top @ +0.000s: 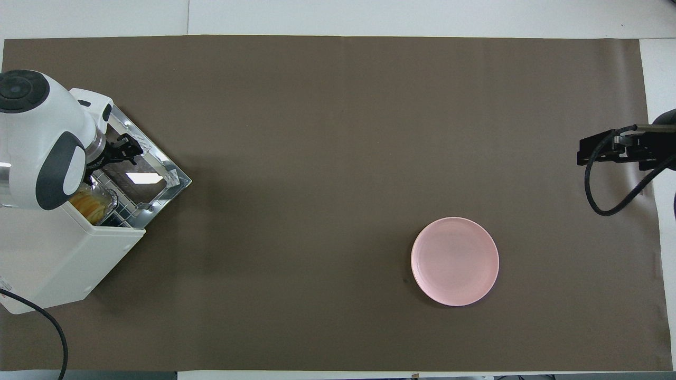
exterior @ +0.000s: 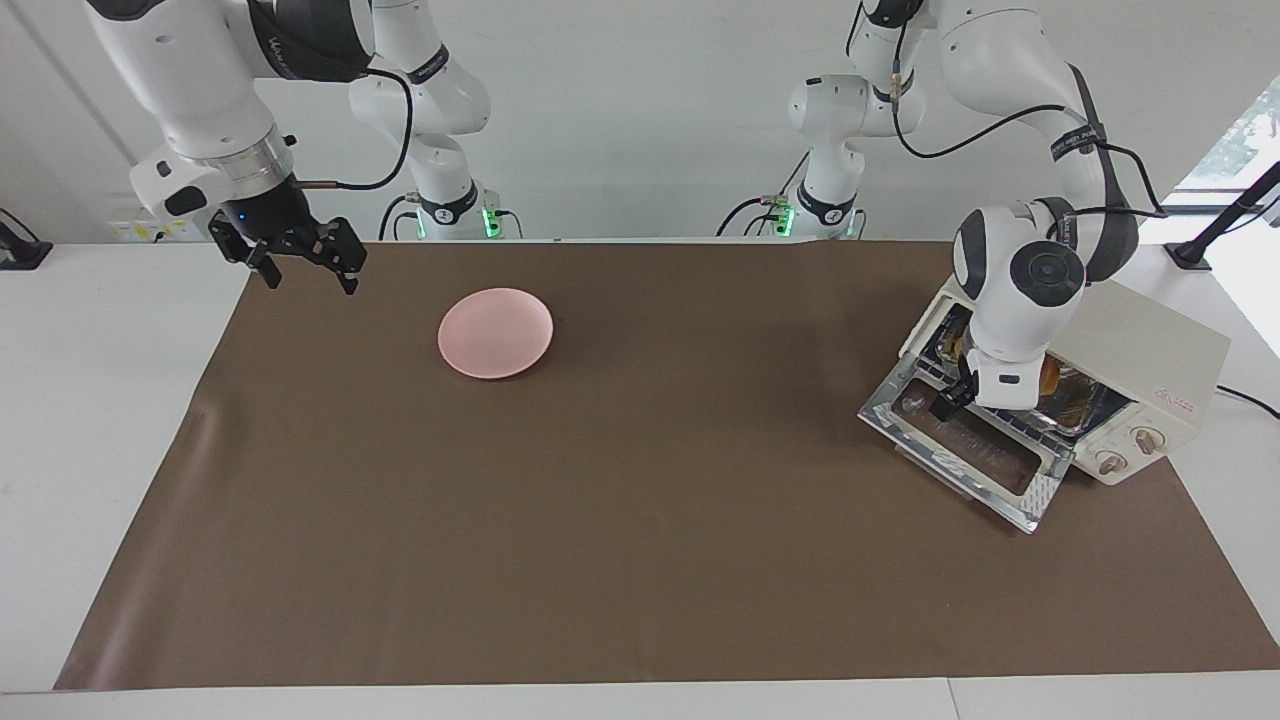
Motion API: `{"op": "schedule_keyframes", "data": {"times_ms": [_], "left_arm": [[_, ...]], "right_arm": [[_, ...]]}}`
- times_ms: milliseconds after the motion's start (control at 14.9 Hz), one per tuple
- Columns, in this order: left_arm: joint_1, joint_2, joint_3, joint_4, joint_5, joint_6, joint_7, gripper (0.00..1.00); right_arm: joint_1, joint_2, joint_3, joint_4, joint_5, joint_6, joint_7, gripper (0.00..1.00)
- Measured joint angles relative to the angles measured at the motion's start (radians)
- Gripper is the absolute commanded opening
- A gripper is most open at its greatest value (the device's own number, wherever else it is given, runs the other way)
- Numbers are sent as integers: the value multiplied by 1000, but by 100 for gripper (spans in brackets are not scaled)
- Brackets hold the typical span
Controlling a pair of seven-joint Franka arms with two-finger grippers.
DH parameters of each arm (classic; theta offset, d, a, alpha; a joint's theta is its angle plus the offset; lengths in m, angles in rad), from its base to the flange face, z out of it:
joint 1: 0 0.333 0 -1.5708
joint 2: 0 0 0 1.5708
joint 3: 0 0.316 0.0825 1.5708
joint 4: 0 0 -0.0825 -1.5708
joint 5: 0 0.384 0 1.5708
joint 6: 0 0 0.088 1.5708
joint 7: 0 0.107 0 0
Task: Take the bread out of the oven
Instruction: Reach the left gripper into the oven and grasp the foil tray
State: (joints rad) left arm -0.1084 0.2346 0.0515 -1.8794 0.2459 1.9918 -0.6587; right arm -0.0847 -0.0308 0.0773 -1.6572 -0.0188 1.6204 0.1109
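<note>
Oven (exterior: 1150, 370) door's down. Bread (top: 91, 204) sits on the rack inside, just past the left gripper (exterior: 950, 400) hovering over the door, its fingers open. Right gripper (exterior: 300, 255) waits w/ fingers spread, well off past the pink plate (exterior: 495, 333).

A big brown mat (exterior: 640, 500) covers a white worktop (exterior: 90, 400). The wall (exterior: 640, 120) is plain white. A bright window (exterior: 1235, 140) shows green leaves at one corner.
</note>
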Motion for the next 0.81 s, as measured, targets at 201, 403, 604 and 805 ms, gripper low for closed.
{"op": "schedule_keyframes", "data": {"times_ms": [201,403,604,805], "left_arm": [[17,0,1,-3,2,9,-4,59],[47,-1,1,-17,4,23,-4,24],[55,-5,2,-32,4,25,-4,0],[56,-18,1,-42,21,25,-4,0]], "right_arm": [[0,0,0,0,0,0,0,100],[0,0,0,0,0,0,0,100],[0,0,0,0,0,0,0,100],[0,0,0,0,0,0,0,100]]}}
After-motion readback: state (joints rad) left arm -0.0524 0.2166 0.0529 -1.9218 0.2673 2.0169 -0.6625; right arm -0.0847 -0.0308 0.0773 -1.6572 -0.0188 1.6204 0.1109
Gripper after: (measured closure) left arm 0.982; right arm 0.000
